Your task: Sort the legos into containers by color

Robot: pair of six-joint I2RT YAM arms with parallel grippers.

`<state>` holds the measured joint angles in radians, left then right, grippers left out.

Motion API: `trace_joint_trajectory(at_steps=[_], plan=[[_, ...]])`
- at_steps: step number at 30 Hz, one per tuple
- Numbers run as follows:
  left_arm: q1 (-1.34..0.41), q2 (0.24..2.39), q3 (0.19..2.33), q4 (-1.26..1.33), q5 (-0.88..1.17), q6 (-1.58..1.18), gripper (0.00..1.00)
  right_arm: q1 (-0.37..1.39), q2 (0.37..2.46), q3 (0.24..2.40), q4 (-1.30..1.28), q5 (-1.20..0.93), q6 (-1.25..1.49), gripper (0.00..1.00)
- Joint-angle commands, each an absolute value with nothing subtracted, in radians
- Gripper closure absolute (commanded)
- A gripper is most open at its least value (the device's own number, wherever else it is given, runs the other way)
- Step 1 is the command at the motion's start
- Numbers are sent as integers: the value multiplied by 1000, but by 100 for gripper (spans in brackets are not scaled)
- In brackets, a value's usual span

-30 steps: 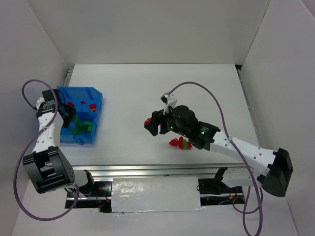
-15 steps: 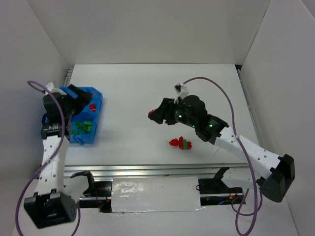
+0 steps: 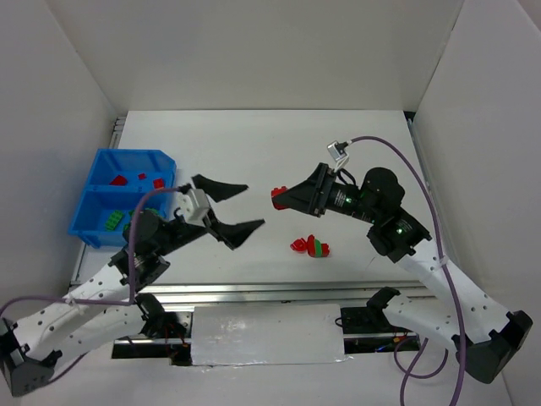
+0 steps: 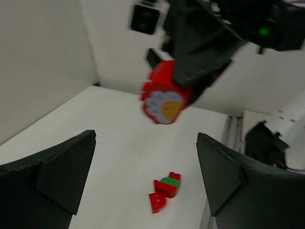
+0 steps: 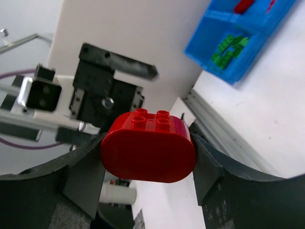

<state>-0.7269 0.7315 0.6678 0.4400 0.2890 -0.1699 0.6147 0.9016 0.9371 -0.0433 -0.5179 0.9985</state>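
The top view looks steeply down from above and behind the arm bases, far enough off to take in the whole white surface [image 3: 254, 144]. In it the blue bin [image 3: 135, 154] lies well left of the red oval brick [image 3: 281, 196], and the small brick cluster [image 3: 310, 246] sits near that brick on the bases' side. The left wrist camera sits high, looking almost level between the left fingers [image 4: 47, 176] at the brick's underside from near. The right wrist camera peers along the right fingers [image 5: 81, 176] from just behind the brick, very close, toward the bin. All three views share the brick
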Motion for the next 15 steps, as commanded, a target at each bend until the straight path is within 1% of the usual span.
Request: trace_joint_trajectory(at_steps=[1,3,7,9,15], plan=[[-912,765,707,514,186,127,0,618,862,939,34,-626,1052,94],[-984,785,710,529,183,176,0,617,861,916,55,-670,1084,94],[-1064,841,736,541,132,236,1,621,844,885,81,-680,1118,94],[-1087,863,741,560,94,255,1,629,841,870,83,-683,1127,94],[-1094,908,775,568,100,247,0,641,834,833,95,-678,1129,94]])
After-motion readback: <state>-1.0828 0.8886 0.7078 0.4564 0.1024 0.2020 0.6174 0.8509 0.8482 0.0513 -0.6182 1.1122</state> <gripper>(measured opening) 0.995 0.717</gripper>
